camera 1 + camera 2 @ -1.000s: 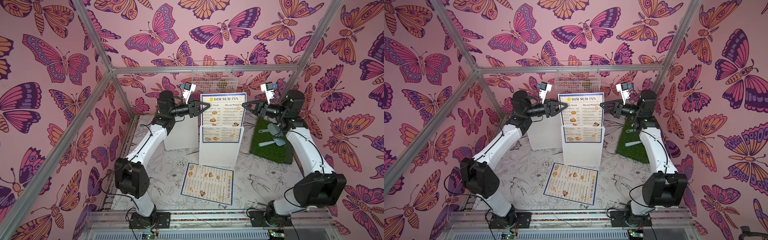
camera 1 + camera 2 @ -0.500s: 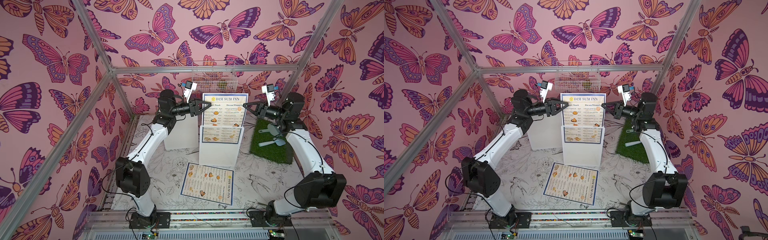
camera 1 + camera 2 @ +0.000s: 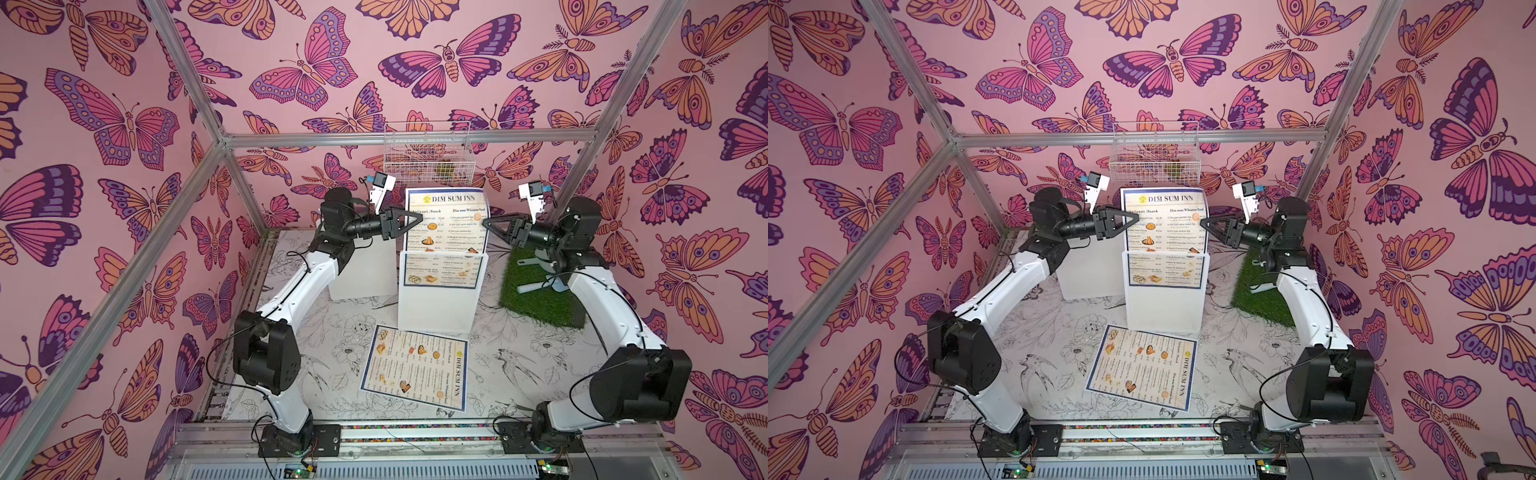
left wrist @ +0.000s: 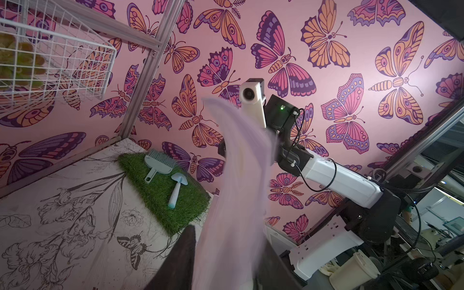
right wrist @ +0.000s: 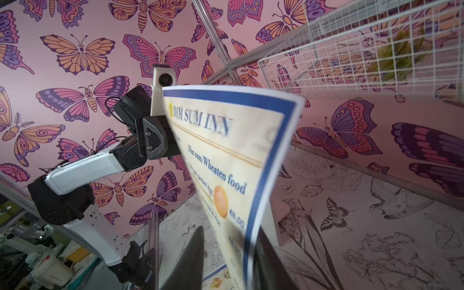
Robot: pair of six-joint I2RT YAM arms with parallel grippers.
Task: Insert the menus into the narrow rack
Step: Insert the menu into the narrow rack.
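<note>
One menu [image 3: 446, 220] [image 3: 1165, 220] stands upright in the narrow white rack [image 3: 438, 303] [image 3: 1165, 307], its top half sticking out above. A second menu [image 3: 415, 370] [image 3: 1142, 368] lies flat on the table in front of the rack. My left gripper [image 3: 417, 217] [image 3: 1136, 216] is at the standing menu's left edge, open, with the blurred sheet [image 4: 241, 163] between its jaws [image 4: 228, 233]. My right gripper [image 3: 484, 224] [image 3: 1202, 224] is at the right edge, open. In the right wrist view the sheet's blue border [image 5: 266, 175] runs between the parted jaws [image 5: 231, 228].
A green grass mat [image 3: 540, 291] with a small brush [image 4: 158, 163] and a scoop [image 4: 175, 188] lies right of the rack. A white box [image 3: 361, 270] stands behind the rack on the left. A wire basket [image 3: 428, 153] hangs on the back wall above the rack.
My right gripper was shut on the standing menu's right edge and has now opened. The sheet shows blurred, swaying. The left arm has hardly moved.
</note>
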